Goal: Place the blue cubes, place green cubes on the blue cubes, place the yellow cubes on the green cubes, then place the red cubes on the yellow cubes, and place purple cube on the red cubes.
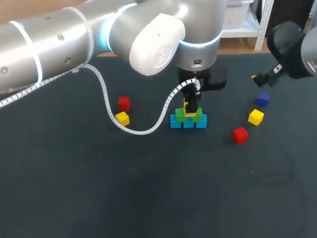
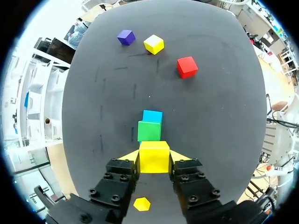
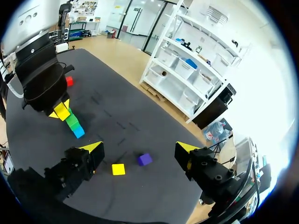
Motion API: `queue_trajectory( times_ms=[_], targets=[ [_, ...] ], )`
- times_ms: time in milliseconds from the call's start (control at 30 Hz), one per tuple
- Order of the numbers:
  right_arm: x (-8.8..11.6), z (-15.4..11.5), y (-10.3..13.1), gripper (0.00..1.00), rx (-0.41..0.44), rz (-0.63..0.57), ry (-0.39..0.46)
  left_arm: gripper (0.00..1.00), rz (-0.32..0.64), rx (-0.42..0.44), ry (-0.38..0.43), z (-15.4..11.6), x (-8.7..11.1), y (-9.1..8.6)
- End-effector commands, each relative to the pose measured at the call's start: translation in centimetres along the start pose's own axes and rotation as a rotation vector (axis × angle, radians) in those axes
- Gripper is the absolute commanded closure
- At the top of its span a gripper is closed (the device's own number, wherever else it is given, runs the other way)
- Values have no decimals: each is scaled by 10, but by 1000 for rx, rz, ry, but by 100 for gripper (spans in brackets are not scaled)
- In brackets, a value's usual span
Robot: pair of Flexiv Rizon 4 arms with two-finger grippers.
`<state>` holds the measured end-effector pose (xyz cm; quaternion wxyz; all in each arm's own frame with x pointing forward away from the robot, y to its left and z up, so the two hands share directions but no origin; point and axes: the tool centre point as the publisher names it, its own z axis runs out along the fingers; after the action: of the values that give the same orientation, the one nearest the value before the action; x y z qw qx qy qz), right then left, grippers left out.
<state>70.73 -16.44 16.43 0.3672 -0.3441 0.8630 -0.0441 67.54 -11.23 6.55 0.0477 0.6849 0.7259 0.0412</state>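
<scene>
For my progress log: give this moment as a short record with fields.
Base: blue cubes, in a row
Second layer: green cubes, on them
Left end effector: shut on yellow cube, over the green
Right end effector: open, empty
Loose, left side: red cube, spare yellow
Loose, right side: purple cube, second red, third yellow

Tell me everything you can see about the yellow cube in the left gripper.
The yellow cube is a plain, smooth-faced block with sharp edges, looking like plastic or painted wood. It sits level between the fingers of the left gripper, which press it from two sides. It is directly over the green cubes of the stack, themselves on the blue cubes; whether it already rests on them I cannot tell.
</scene>
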Motion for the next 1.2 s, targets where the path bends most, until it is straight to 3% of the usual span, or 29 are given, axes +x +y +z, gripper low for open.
queue_trajectory(
  times_ms=[33, 133, 267, 300, 333, 400, 467, 600, 833, 1200],
  targets=[
    [2, 0, 1, 0, 8, 2, -10, 91, 2, 3, 2, 0, -1, 1],
    [2, 0, 1, 0, 8, 2, -10, 84, 3, 4, 5, 1, -1, 1],
    [2, 0, 1, 0, 8, 2, -10, 61, 3, 2, 8, 3, -1, 1],
    [2, 0, 1, 0, 8, 2, -10, 53, 3, 2, 9, 3, -1, 1],
    [2, 0, 1, 0, 8, 2, -10, 28, 1, 2, 8, 3, -1, 1],
    [2, 0, 1, 0, 8, 2, -10, 10, -1, -5, 7, 3, -1, 1],
    [2, 0, 1, 0, 8, 2, -10, 2, -3, -7, 5, 3, -1, 2],
    [2, 0, 1, 0, 8, 2, -10, 1, -8, -15, 4, 2, -1, 2],
    [2, 0, 1, 0, 8, 2, -10, 12, -10, -22, -6, -1, -3, 2],
    [2, 0, 1, 0, 8, 2, -10, 7, -3, -42, -8, -7, 1, -5]
  ],
)
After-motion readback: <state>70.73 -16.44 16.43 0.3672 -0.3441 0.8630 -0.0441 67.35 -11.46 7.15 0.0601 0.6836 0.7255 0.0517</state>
